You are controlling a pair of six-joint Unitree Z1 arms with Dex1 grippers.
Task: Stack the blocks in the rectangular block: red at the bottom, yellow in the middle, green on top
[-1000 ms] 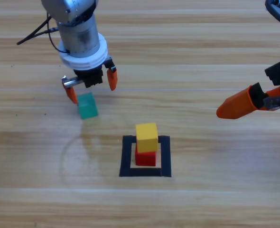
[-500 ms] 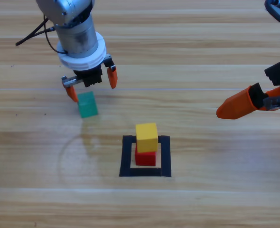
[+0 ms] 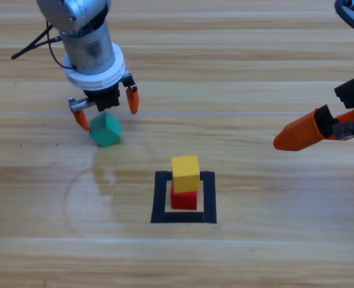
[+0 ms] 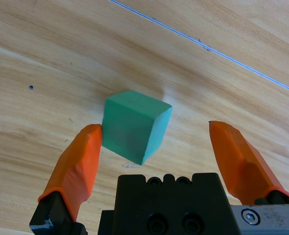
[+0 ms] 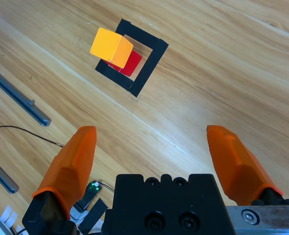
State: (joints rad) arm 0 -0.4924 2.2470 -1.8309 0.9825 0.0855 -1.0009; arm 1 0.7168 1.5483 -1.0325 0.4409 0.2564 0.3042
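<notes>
The green cube (image 3: 105, 129) lies on the bare wood left of the black tape square (image 3: 183, 217), turned corner-on. My left gripper (image 3: 105, 108) hovers open just behind it, and in the left wrist view the green cube (image 4: 135, 127) touches the left jaw while the right jaw stands well apart; the left gripper (image 4: 156, 147) holds nothing. Inside the tape square the yellow cube (image 3: 185, 173) sits on the red cube (image 3: 184, 198). My right gripper (image 3: 297, 133) waits open at the right edge. From its wrist I see the yellow cube (image 5: 111, 44), red cube (image 5: 127, 62) and tape square (image 5: 149, 63).
A black cable (image 3: 36, 43) trails off the left arm at the upper left. Metal rails (image 5: 18, 95) run along the table edge in the right wrist view.
My left gripper shifted left. The green cube slid left with it and turned corner-on. The stack and the right arm stayed put.
</notes>
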